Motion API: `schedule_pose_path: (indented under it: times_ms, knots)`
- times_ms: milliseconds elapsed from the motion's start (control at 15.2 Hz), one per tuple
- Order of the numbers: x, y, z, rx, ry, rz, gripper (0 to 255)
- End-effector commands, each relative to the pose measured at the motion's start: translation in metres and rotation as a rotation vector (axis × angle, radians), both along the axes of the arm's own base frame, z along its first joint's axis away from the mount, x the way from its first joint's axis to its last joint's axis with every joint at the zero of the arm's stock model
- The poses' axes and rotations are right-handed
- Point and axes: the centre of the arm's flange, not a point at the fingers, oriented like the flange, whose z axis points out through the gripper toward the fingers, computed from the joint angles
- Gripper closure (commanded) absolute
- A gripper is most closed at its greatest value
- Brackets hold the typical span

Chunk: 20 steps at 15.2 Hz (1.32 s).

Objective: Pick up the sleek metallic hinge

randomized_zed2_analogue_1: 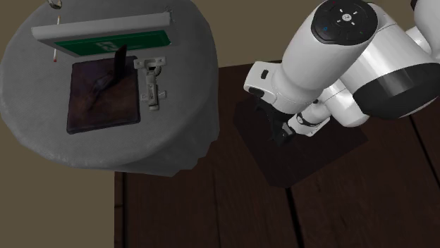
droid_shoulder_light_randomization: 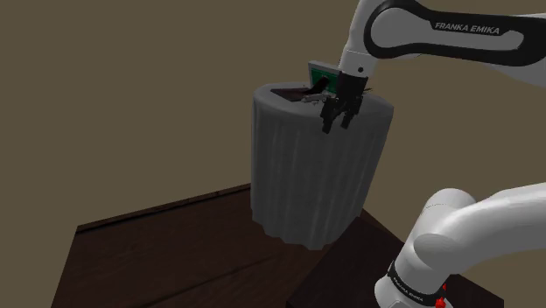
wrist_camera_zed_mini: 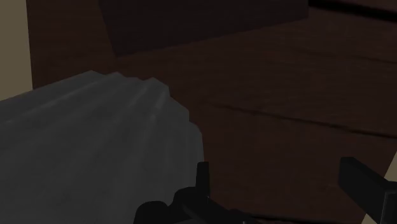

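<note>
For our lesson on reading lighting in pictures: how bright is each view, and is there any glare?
Shoulder view: dim, the grey table shaded along its folds, the wooden floor almost black. Second exterior view: brightest, its top evenly lit, the hinge pale on it, soft sheen on the white arm, no harsh glare. Wrist view: darkest, the open gripper hardly stands out from the floor.

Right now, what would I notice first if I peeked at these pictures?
Probably the big white robot arm, reaching in from the shoulder view's right with its black gripper open by the rim of a round grey table. On the tabletop, a silvery hinge lies beside a dark brown pad, next to a green sign.
</note>
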Motion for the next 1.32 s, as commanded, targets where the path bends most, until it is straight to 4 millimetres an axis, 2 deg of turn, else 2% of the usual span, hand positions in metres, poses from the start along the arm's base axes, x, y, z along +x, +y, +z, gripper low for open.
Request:
schedule_pose_path:
  times_ms: [0, 1254]
  knots:
    - [0.000, 0.000, 0.000, 0.000, 0.000, 0.000, 0]
    - [0.180, -0.188, 0.026, 0.089, 0.040, -0.146, 0]
